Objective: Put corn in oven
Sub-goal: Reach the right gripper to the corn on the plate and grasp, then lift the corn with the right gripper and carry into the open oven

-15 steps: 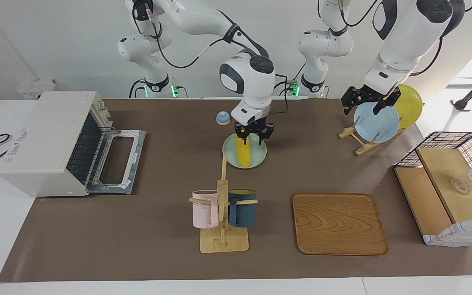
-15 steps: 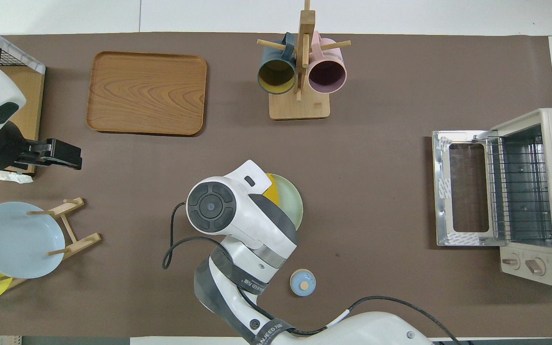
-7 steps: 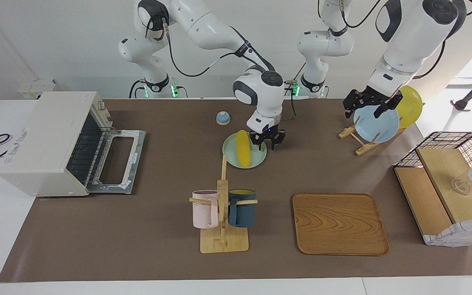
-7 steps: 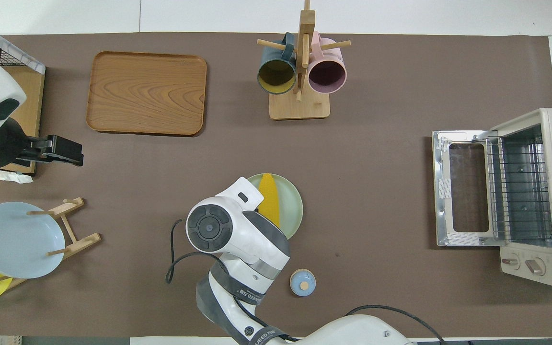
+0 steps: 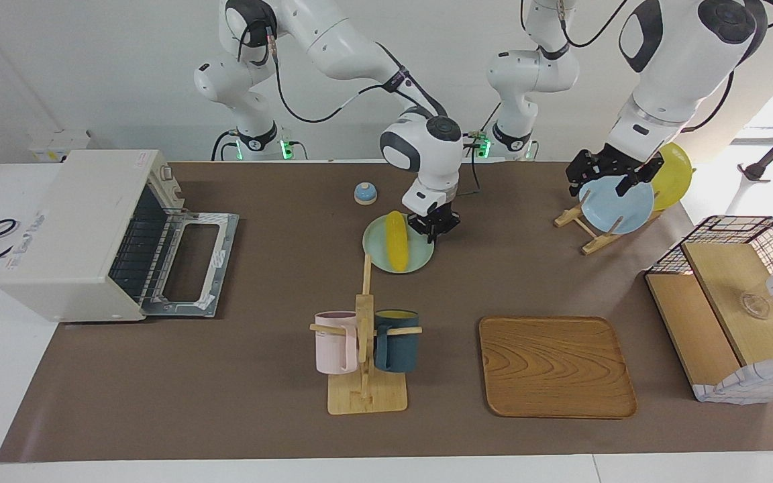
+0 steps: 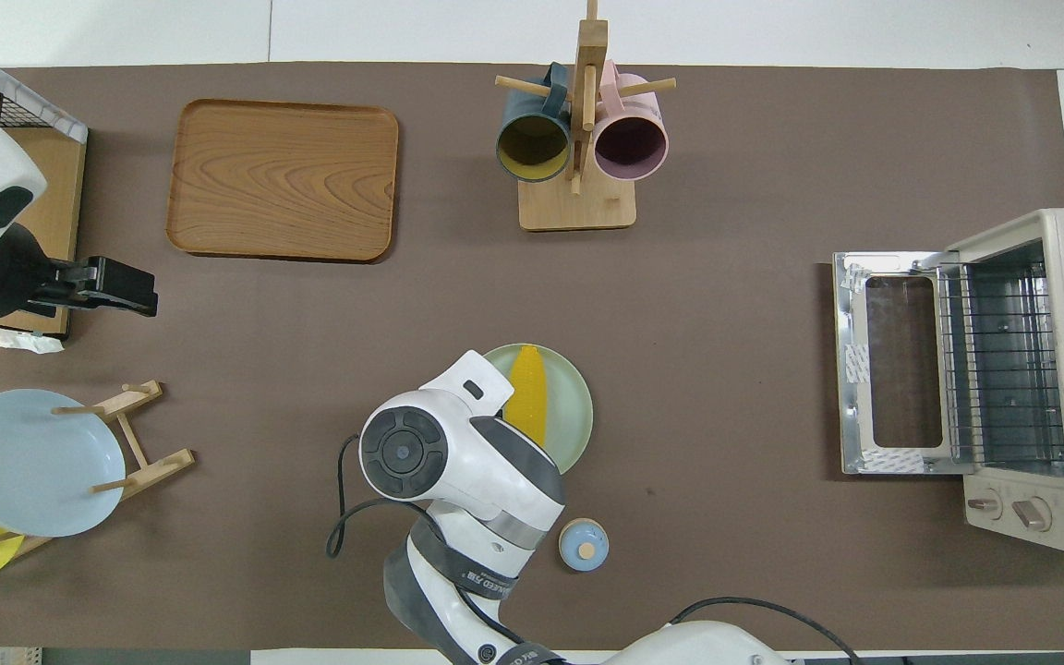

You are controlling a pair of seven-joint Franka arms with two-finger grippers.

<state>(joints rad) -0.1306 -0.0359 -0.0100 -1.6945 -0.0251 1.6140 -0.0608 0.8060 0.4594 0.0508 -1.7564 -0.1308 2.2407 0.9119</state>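
Note:
The yellow corn (image 5: pixel 396 240) lies on a pale green plate (image 5: pixel 376 258) mid-table; it also shows in the overhead view (image 6: pixel 527 402). My right gripper (image 5: pixel 432 229) is low at the plate's rim, beside the corn toward the left arm's end, and looks shut on the rim. In the overhead view the arm's wrist hides it. The off-white oven (image 5: pixel 71 228) stands at the right arm's end with its door (image 5: pixel 192 265) dropped open and its rack (image 6: pixel 1003 360) bare. My left gripper (image 5: pixel 606 178) hangs open over the table between the dish rack and the wooden tray.
A mug rack (image 5: pixel 365 349) with a pink and a dark blue mug stands farther from the robots than the plate. A wooden tray (image 5: pixel 556 365), a wire basket with wooden boxes (image 5: pixel 729 302), a dish rack (image 5: pixel 588 231) with blue and yellow plates, a small blue knob (image 5: pixel 365 193).
My right gripper left the corn, moved toward the left arm's end and dropped to the plate's rim, its fingers narrowing. The plate with the corn shifted slightly. The left gripper barely moved.

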